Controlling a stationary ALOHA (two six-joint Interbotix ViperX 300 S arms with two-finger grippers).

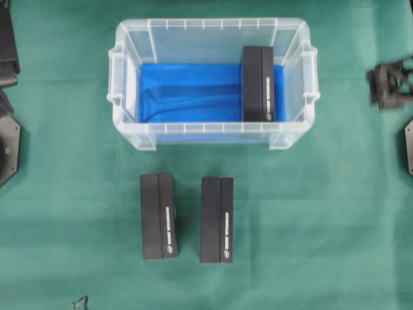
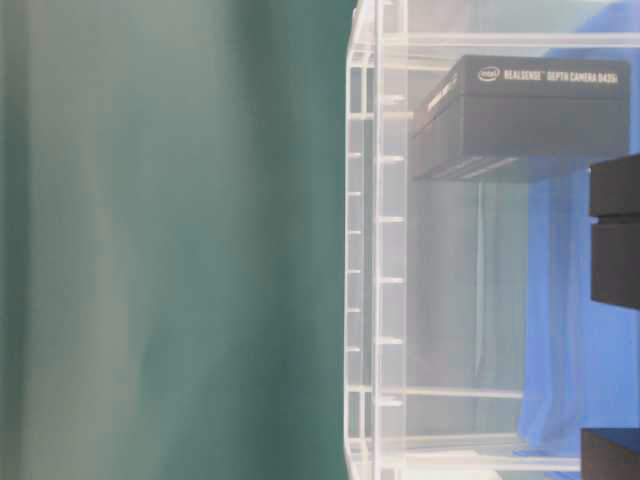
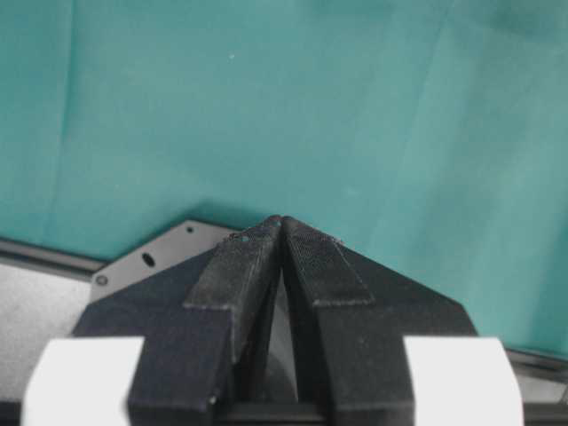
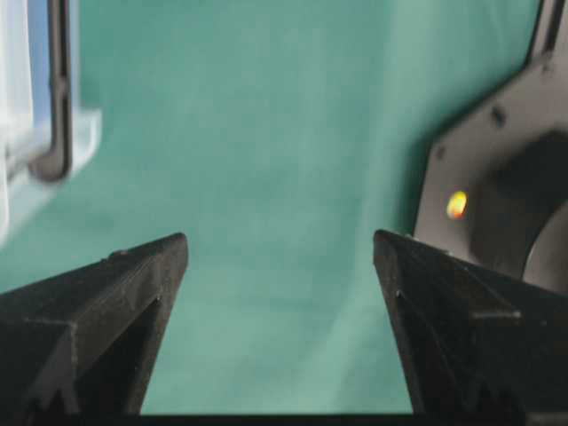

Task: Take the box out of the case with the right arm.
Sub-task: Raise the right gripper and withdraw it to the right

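Note:
The clear case (image 1: 131, 77) stands at the back middle of the green cloth, a blue sheet (image 1: 187, 90) lining its bottom. One black box (image 1: 258, 84) stands inside, against the right wall. The table-level view shows that box (image 2: 530, 115) through the ribbed wall of the case (image 2: 375, 250). My right gripper (image 1: 377, 84) hovers outside the case, to the right of its handle. It is open (image 4: 280, 248) with only cloth between its fingers, and a corner of the case (image 4: 53, 133) shows at upper left. My left gripper (image 3: 281, 222) is shut and empty.
Two more black boxes (image 1: 159, 215) (image 1: 216, 219) lie side by side on the cloth in front of the case. The left arm (image 1: 5, 58) sits at the far left edge. Arm base plates (image 1: 10, 148) (image 1: 408, 145) flank the table.

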